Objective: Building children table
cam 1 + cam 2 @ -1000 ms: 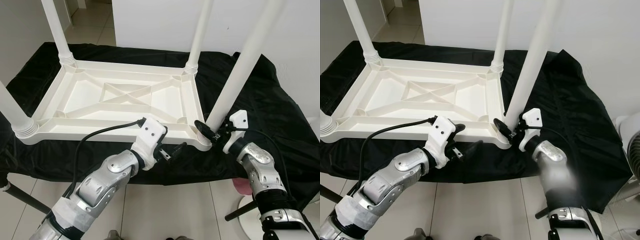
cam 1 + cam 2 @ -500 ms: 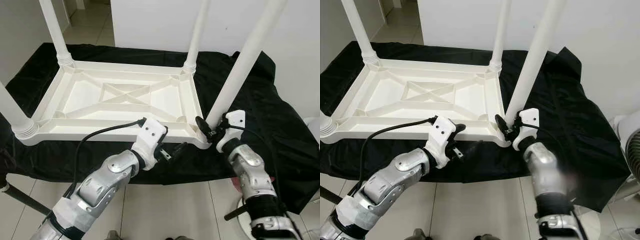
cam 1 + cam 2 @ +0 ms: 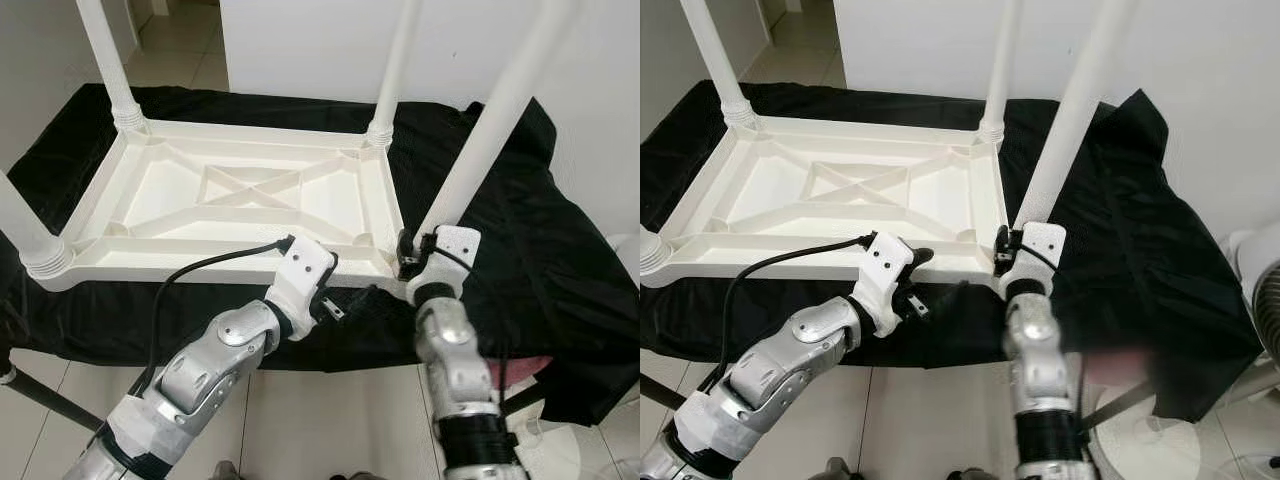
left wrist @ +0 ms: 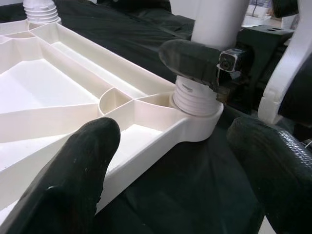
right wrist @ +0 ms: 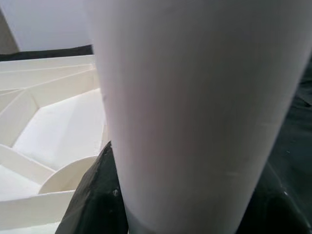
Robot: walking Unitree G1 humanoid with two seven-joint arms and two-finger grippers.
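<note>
The white plastic table top [image 3: 240, 190] lies upside down on a black cloth [image 3: 560, 250], with four white legs standing up from its corners. My right gripper [image 3: 412, 255] is shut on the near right leg [image 3: 480, 140], just above its threaded collar [image 4: 195, 100]. In the right wrist view that leg [image 5: 195, 97] passes between the black fingers [image 5: 95, 204]. My left gripper [image 3: 350, 300] hovers open over the cloth in front of the same corner, its fingers [image 4: 73, 170] apart with nothing between them.
The other legs stand at the far left [image 3: 105, 55], far right [image 3: 395, 60] and near left [image 3: 25, 230]. A white wall is close behind. A white fan [image 3: 1260, 290] stands on the tiled floor [image 3: 330, 420] at the right.
My right wrist has swung leftward around the near right leg, from its right side to its front, and the forearm now stands nearly upright below it. The left arm has stayed put.
</note>
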